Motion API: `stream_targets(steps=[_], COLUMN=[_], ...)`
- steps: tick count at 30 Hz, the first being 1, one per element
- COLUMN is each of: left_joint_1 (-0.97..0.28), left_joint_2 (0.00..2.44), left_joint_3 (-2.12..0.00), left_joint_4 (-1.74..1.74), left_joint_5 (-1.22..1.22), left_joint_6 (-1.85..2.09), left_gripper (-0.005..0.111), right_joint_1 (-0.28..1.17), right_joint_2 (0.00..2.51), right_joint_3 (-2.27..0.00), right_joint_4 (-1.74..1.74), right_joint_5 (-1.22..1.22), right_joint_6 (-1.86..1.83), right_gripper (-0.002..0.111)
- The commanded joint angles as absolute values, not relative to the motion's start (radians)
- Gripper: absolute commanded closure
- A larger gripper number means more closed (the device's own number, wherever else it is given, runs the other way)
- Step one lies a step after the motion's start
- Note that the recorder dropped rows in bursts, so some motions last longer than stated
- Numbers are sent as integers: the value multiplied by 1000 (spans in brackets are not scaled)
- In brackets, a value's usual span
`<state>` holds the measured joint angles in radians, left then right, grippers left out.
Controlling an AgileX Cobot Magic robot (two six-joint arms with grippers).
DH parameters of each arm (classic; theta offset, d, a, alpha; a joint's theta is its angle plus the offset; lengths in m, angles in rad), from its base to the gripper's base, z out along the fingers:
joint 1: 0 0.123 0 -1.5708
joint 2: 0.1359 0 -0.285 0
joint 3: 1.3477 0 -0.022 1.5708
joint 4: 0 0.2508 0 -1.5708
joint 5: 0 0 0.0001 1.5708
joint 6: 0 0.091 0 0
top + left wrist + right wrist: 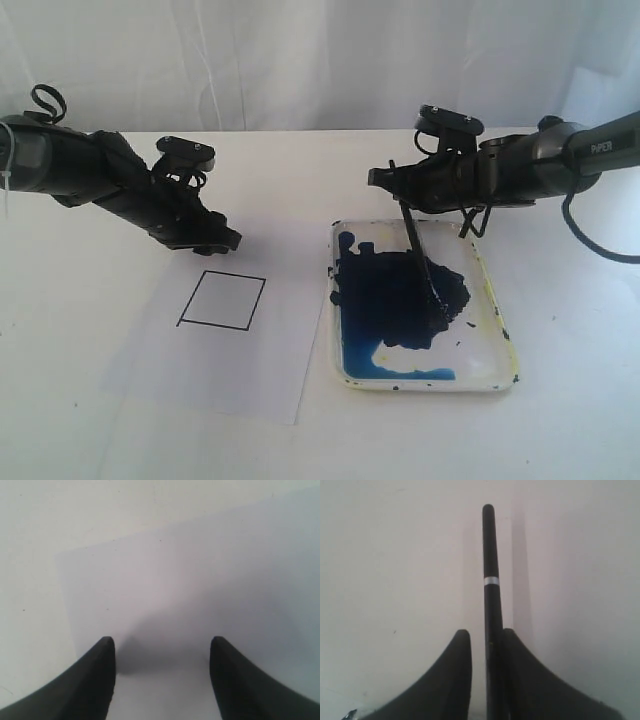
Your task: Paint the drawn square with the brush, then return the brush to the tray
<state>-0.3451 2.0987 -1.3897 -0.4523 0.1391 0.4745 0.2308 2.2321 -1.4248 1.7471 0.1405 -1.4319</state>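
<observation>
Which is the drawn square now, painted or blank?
Blank: the inside of the drawn square shows only bare white, with no blue marks.

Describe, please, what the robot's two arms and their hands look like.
Both arms, the left arm and the right arm, are matte black and tubular. White lettering marks the right one, black cables loop beside each, and a small black camera box sits on each wrist. The left hand and right hand each have two black, tapering, horn-shaped fingers.
</observation>
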Motion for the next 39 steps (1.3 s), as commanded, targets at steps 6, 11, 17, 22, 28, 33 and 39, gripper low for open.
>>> stream_targets(steps=[6, 11, 17, 22, 28, 33, 39], left_joint_1=[-339, -339, -339, -339, -339, -339, -339], left_joint_2=[2103, 2103, 2103, 2103, 2103, 2103, 2103], left_joint_3=[-1387, -1387, -1387, -1387, -1387, -1387, -1387], left_joint_4=[-455, -455, -455, -455, -455, -455, -455], left_joint_5=[148, 148, 148, 148, 156, 156, 154], left_joint_6=[470, 470, 470, 470, 470, 470, 470], left_gripper=[47, 47, 47, 47, 47, 47, 47], right_joint_1=[231, 231, 231, 231, 231, 231, 226], right_joint_2=[2185, 2150, 2120, 2083, 2054, 2026, 2012], right_joint_3=[-1444, -1444, -1444, -1445, -1455, -1455, -1468], right_joint_4=[1744, 1704, 1703, 1692, 1355, 1147, 1070], right_joint_5=[145, 141, 162, 182, 175, 64, 17], right_joint_6=[-1435, -1435, -1426, -1437, -1632, -1637, -1661], right_gripper=[87, 78, 55, 55, 55, 57, 57])
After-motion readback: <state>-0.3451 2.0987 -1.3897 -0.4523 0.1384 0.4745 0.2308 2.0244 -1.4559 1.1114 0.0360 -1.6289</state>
